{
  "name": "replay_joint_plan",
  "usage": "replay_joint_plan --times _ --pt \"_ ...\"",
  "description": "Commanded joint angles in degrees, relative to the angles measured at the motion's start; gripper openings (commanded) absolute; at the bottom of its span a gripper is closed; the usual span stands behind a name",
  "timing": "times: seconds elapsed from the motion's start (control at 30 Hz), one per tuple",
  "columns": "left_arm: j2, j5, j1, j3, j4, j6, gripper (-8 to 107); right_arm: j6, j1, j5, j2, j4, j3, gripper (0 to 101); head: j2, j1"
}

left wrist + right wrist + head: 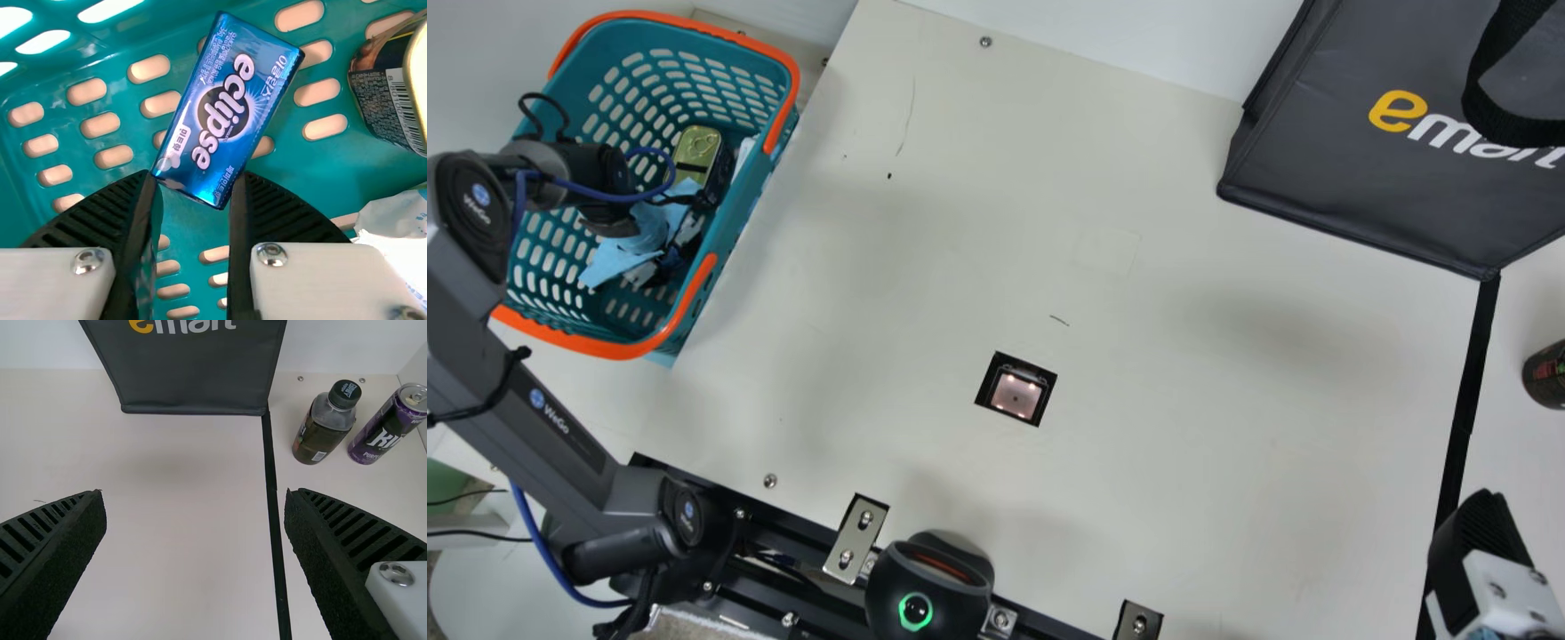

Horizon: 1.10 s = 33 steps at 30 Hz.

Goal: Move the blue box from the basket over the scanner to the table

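Note:
My left gripper is over the basket, its tips hidden in the main view. The left wrist view has the left gripper closing on one end of the blue box, a fingertip at either side. The box tilts at an angle to the fingers, printed face toward the camera, the basket wall behind it. The scanner is a lit square in the table. My right gripper is at the table's right side; in the right wrist view the right gripper stands open, nothing between its fingers.
A gold-lidded can and light blue packaging lie in the basket. A dark bag stands at the back right. Near it are a bottle and a purple can. Bare table lies between basket and scanner.

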Motion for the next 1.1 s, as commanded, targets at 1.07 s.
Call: replay_joint_plan --times 1.07 --pt "-4.4 11.1 -2.5 -2.8 -3.6 10.1 22 0.0 0.0 0.0 0.0 0.0 0.0 95 0.1 -1.7"
